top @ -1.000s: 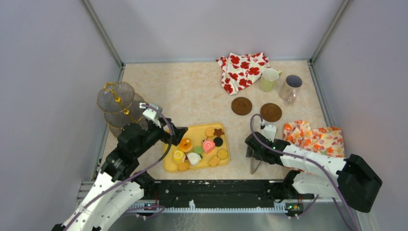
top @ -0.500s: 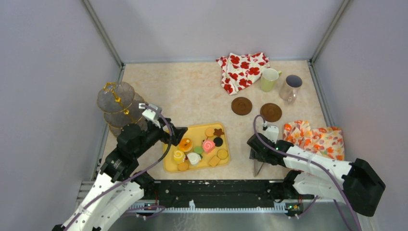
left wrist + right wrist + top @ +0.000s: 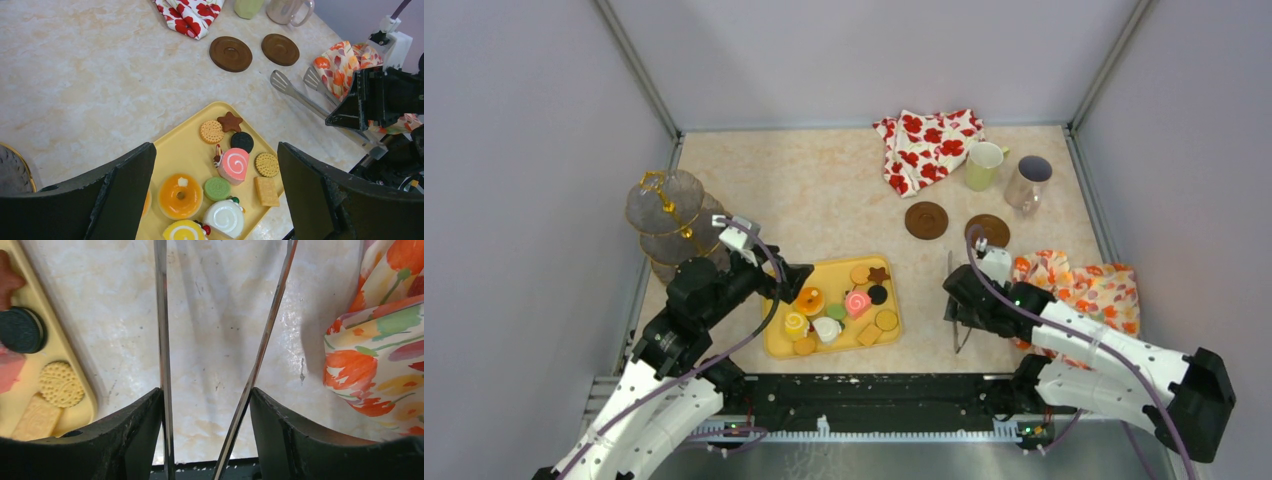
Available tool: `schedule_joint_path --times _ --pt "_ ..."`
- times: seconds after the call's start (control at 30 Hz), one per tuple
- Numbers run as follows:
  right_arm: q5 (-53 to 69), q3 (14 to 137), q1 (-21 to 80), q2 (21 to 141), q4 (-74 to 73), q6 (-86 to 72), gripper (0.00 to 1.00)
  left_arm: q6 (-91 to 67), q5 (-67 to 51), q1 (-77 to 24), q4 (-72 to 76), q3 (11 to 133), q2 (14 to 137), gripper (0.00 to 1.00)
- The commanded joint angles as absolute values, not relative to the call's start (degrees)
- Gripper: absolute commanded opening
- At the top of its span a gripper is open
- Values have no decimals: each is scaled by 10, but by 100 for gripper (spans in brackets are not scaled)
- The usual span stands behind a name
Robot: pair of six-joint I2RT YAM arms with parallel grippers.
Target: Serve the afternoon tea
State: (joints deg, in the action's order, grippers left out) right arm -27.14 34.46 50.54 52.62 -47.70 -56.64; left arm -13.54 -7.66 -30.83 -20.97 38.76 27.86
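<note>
Several toy sweets lie on a yellow tray (image 3: 824,270), among them a pink swirl roll (image 3: 235,165) and an orange ring cake (image 3: 180,195). My left gripper (image 3: 790,273) hovers over the tray's left part, open and empty, its midpoint (image 3: 216,149) above the sweets. A pale-yellow mug (image 3: 983,165) and a greyish mug (image 3: 1028,181) stand at the back right. My right gripper (image 3: 954,310) is right of the tray, low over the table. In the right wrist view its jaws (image 3: 206,392) press on both arms of the metal tongs (image 3: 162,340).
Two brown coasters (image 3: 926,220) (image 3: 987,233) lie in front of the mugs. A red-flowered cloth (image 3: 927,148) sits at the back, an orange-flowered cloth (image 3: 1089,290) beside my right arm. A tiered glass stand (image 3: 667,215) rises at the left wall.
My right gripper has risen a little, and its jaws have narrowed onto the tongs' arms. The left arm has stayed still.
</note>
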Motion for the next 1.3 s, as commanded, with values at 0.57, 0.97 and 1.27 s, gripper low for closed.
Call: schedule_joint_path --times 0.57,0.97,1.27 --pt "-200 454 515 436 -482 -435 61 -132 -80 -306 -183 385 281 98" --pt "-155 444 515 410 -351 -331 60 -132 -45 -306 -192 385 276 98" --pt "-43 430 517 440 -278 -288 53 -131 -8 -307 -203 392 273 98"
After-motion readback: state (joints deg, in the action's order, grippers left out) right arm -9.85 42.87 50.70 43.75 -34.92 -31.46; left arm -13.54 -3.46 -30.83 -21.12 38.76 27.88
